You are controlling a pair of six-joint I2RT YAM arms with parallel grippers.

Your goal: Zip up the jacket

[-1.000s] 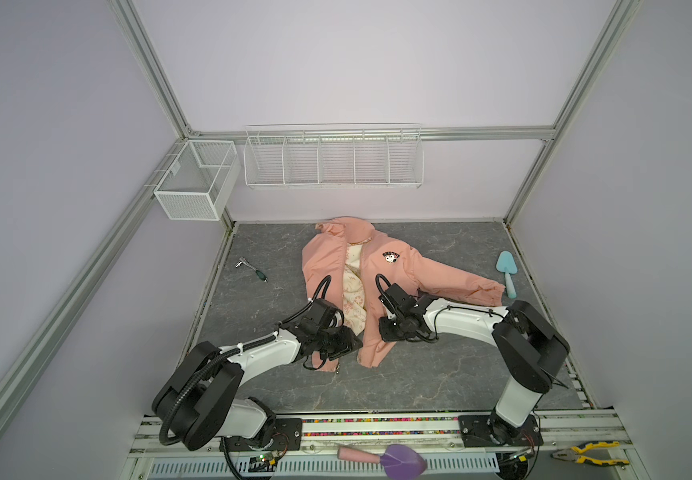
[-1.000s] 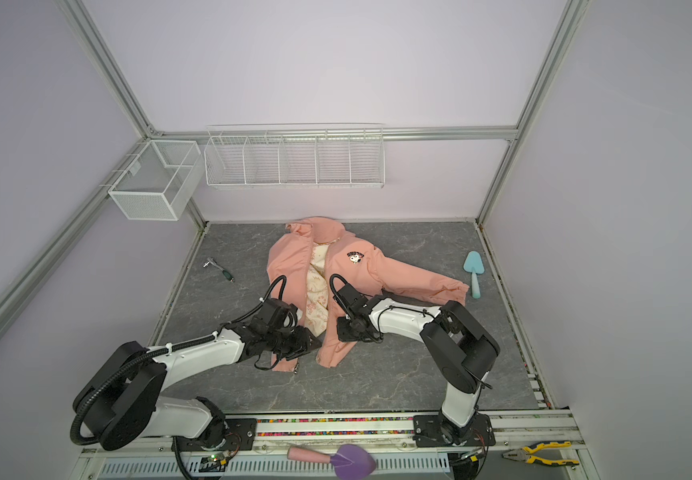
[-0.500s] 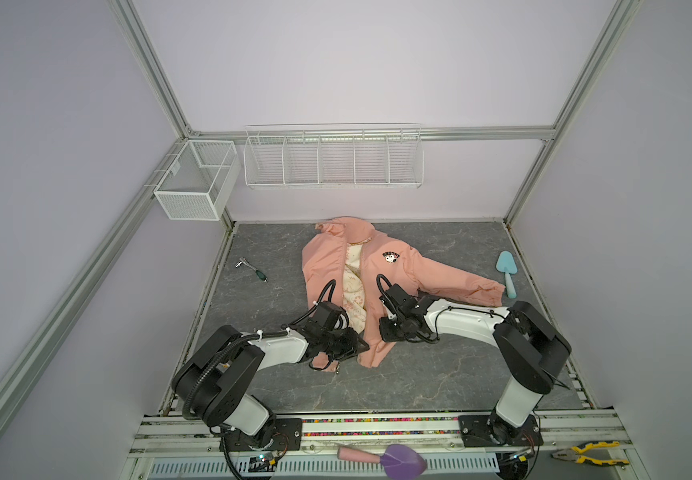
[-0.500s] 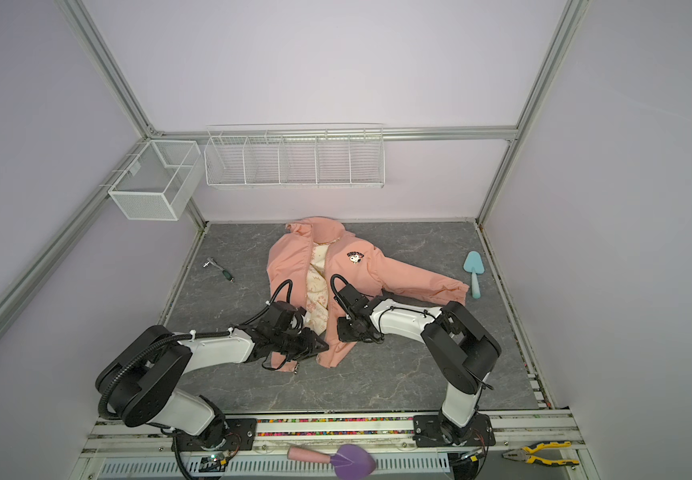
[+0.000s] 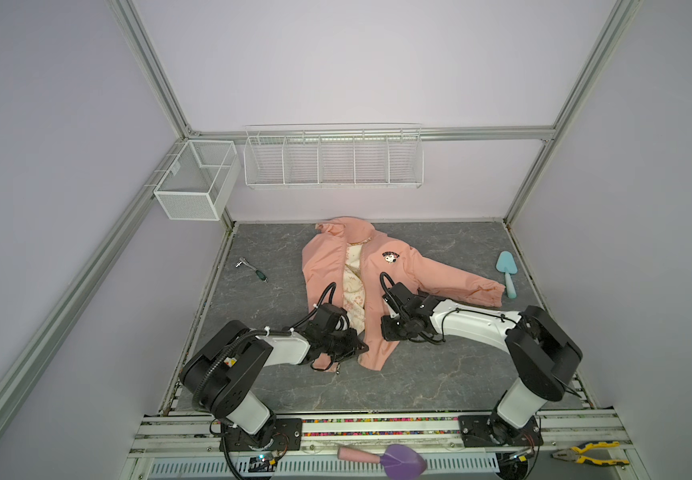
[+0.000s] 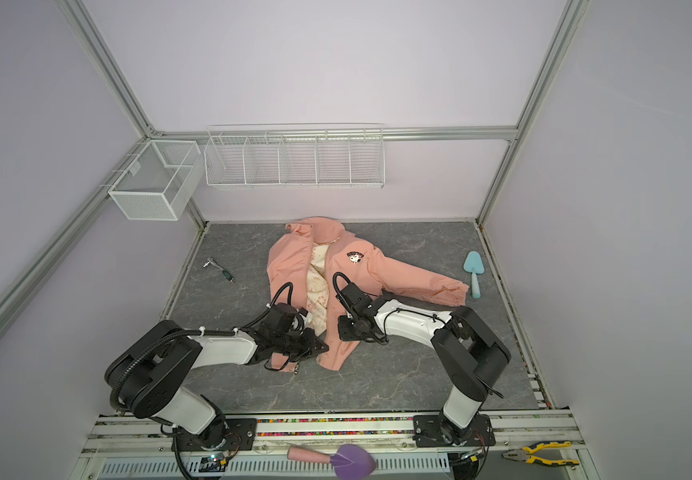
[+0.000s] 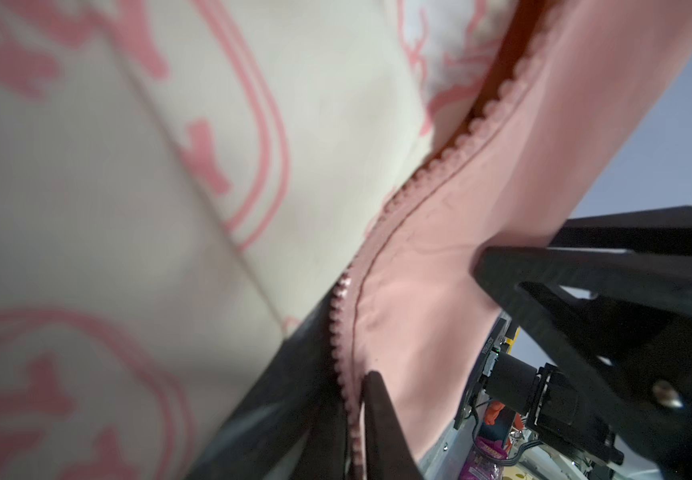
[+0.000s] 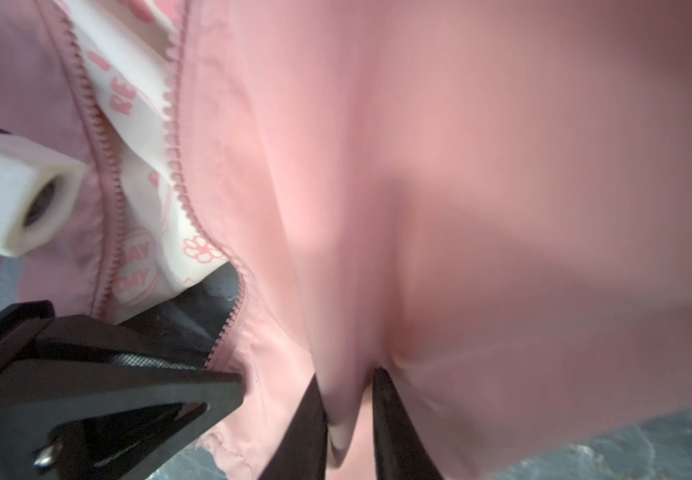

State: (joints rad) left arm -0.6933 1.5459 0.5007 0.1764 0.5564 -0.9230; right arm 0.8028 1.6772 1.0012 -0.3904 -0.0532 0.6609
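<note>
The salmon-pink jacket lies open on the grey floor, its cream lining showing between the front edges. My left gripper is at the lower front, shut on the toothed zipper edge of the right-hand panel. My right gripper sits just beside it on that panel, part open around a fold of pink cloth. Both rows of zipper teeth run apart in the right wrist view. A slider shows at the bottom of the left panel's front edge.
A small ratchet tool lies left of the jacket and a teal trowel by its sleeve cuff. A mesh basket and wire rack hang on the back walls. A purple trowel and pliers lie on the front rail.
My left gripper has slid right along the hem to the right panel's zipper edge and closed on it. The right arm has kept its place, its gripper still part open.
</note>
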